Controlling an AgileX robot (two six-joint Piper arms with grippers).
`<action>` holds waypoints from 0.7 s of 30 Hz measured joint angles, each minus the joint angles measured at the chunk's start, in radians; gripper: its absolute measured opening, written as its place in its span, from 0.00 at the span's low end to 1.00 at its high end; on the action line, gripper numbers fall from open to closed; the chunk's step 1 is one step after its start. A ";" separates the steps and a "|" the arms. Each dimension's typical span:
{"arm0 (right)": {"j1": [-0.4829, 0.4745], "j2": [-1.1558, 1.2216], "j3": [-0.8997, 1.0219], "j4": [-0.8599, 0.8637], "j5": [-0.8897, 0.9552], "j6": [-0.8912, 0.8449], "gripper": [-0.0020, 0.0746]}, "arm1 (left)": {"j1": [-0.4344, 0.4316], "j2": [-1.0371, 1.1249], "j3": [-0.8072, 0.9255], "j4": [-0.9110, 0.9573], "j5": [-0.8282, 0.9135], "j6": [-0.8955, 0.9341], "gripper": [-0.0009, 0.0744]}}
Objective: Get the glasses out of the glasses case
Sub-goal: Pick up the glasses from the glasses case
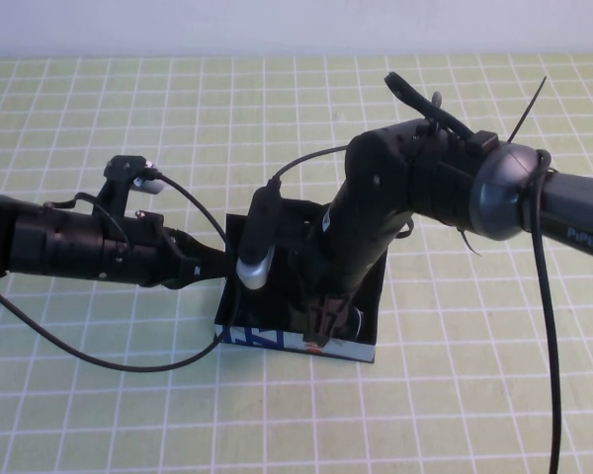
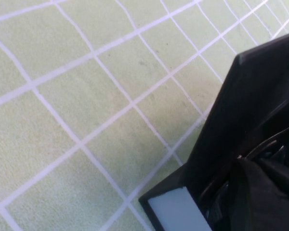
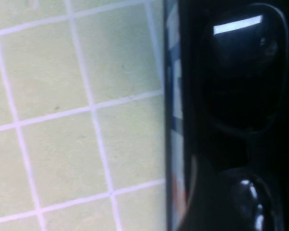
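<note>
- Lying inside the open glasses case (image 1: 361, 341) at mid-table (image 1: 99, 415), the glasses (image 3: 245, 96) are not yet out.
- Right pincer (image 1: 321, 321) reaches into the case; its grip is seemingly unformed, I cannot tell.
- Left pincer (image 1: 212, 267) sits at the case's left wall; opening hidden.

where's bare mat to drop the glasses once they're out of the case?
Bare grid mat lies in front of the glasses case, and more off both its sides beyond the arms. It is crowded at the case: left gripper at its left wall, right gripper down inside over the glasses.
</note>
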 joint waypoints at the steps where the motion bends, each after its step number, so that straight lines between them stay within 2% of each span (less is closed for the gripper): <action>1: 0.000 0.000 0.000 -0.002 -0.007 0.000 0.44 | 0.000 0.000 0.000 0.000 0.000 0.000 0.01; 21: 0.000 0.041 0.000 -0.005 -0.056 -0.025 0.45 | 0.000 0.000 0.000 0.006 -0.002 -0.001 0.01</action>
